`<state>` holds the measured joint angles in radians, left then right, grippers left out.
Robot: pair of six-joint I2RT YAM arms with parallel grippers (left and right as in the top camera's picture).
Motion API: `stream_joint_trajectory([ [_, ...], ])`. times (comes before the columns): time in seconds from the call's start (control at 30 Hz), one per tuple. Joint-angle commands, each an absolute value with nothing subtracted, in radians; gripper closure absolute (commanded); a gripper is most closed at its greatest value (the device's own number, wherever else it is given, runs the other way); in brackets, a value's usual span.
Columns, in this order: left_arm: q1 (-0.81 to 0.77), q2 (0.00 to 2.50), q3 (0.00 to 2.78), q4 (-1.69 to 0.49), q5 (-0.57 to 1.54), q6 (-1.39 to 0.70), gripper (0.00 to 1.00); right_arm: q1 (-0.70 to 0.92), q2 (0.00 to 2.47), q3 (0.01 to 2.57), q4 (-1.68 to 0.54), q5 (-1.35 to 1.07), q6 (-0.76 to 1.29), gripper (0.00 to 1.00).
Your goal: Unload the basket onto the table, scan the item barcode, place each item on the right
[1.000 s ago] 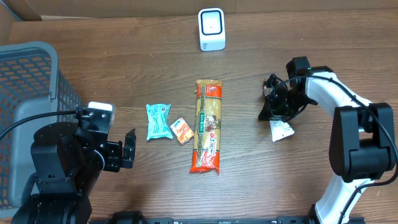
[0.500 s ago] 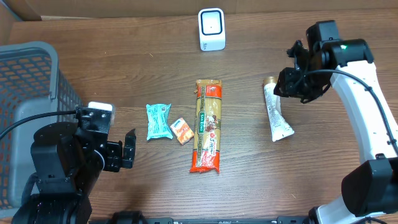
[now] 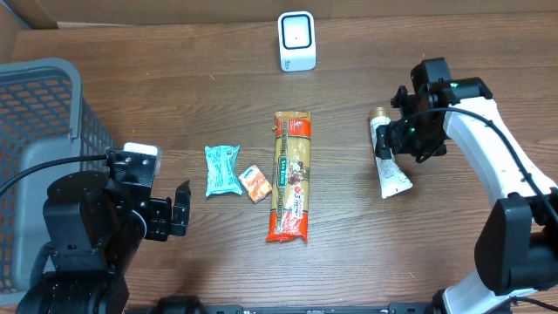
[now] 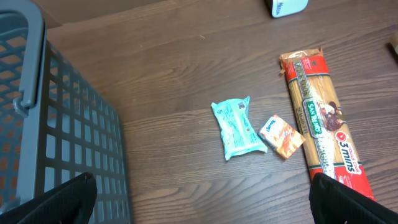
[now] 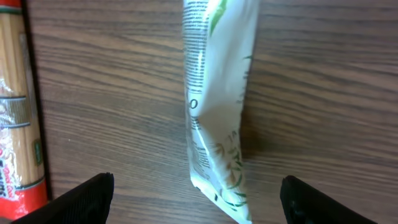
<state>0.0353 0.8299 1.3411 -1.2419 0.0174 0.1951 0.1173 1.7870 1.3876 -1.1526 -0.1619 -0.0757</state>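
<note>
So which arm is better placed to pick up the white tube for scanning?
Right. The right gripper hovers directly over the white tube, jaws open, straddling it in the wrist view. The left gripper sits across the table beside the basket, with the pasta pack in between.

White tube [image 3: 392,174], green print, gold cap, lying flat, white scanner [image 3: 296,41] standing well apart
</note>
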Motion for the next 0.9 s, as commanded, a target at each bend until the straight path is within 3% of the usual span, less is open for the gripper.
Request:
stream_joint_trajectory([
  [0.0,0.039,0.830,1.343,-1.239,0.008,0.218,0.00,0.084,1.785,1.346,-1.118,-0.220,-0.113,0.10],
  [0.57,0.039,0.830,1.343,-1.239,0.008,0.218,0.00,0.046,1.785,1.120,-0.900,-0.352,-0.166,0.11],
  [0.87,0.039,0.830,1.343,-1.239,0.008,0.218,0.00,0.044,1.786,1.066,-0.831,-0.406,-0.135,0.46],
])
